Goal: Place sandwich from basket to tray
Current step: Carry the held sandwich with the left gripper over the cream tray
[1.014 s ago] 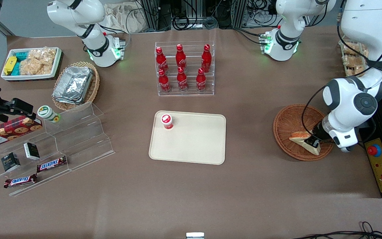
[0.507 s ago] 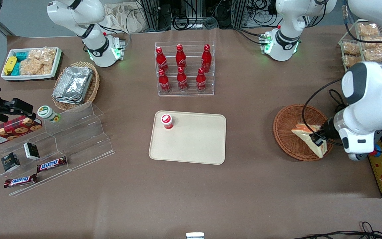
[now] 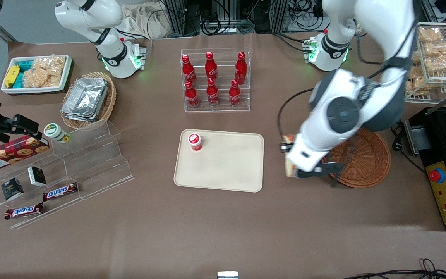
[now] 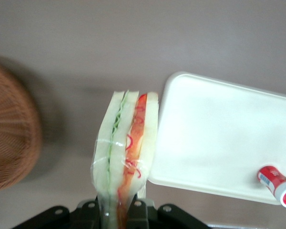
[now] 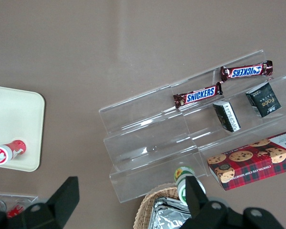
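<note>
The sandwich (image 4: 126, 152) is a wrapped wedge of pale bread with green and orange-red filling. My left gripper (image 4: 118, 210) is shut on its narrow end and holds it in the air. In the front view the gripper (image 3: 290, 155) hangs over the bare table between the reddish-brown basket (image 3: 366, 159) and the cream tray (image 3: 227, 170), with the sandwich (image 3: 289, 167) mostly hidden under the wrist. The left wrist view shows the sandwich's tip just at the tray's rim (image 4: 169, 86), and the basket (image 4: 9, 133) holds nothing.
A small red-capped bottle (image 3: 194, 141) stands on the tray's corner farthest from the basket. A clear rack of red bottles (image 3: 215, 79) stands farther from the front camera than the tray. A black control box with a red button (image 3: 445, 193) stands at the table's right edge in the front view.
My left gripper has lifted the sandwich out of the basket and carried it toward the tray. The basket now holds nothing.
</note>
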Robot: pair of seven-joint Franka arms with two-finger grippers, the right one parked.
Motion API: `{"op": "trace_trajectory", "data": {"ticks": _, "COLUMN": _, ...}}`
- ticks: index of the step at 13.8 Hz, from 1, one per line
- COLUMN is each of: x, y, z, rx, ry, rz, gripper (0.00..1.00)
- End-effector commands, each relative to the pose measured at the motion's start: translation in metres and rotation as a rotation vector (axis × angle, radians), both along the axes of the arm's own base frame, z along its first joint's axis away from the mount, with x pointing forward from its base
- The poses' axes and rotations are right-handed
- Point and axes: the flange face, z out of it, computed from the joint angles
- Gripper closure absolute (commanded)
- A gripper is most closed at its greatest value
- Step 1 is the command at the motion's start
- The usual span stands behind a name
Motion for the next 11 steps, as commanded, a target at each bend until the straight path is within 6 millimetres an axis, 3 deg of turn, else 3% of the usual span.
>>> {"op": "trace_trajectory", "data": {"ticks": 1, "x": 0.01, "y": -0.046, "z": -0.057, "rx": -0.033, "ry": -0.028, "rz": -0.078, "gripper": 1.0}}
{"op": "trace_trajectory", "data": {"ticks": 4, "x": -0.009, "y": -0.088, "z": -0.118, "rx": -0.021, "ry": -0.008, "rz": -0.142, "gripper": 1.0}}
{"op": "trace_trajectory", "data": {"ticks": 6, "x": -0.013, "y": -0.098, "z": -0.149, "rx": 0.027, "ry": -0.036, "rz": -0.163, "gripper": 1.0}}
{"op": "trace_trajectory", "data": {"ticks": 7, "x": -0.015, "y": -0.101, "z": -0.157, "rx": 0.036, "ry": -0.036, "rz": -0.15, "gripper": 0.94}}
{"op": "trace_trajectory", "data": {"ticks": 9, "x": -0.015, "y": -0.1, "z": -0.161, "rx": 0.039, "ry": -0.03, "rz": -0.144, "gripper": 0.0}}
{"op": "trace_trajectory", "data": {"ticks": 11, "x": -0.013, "y": -0.098, "z": -0.155, "rx": 0.036, "ry": -0.037, "rz": -0.134, "gripper": 0.0}}
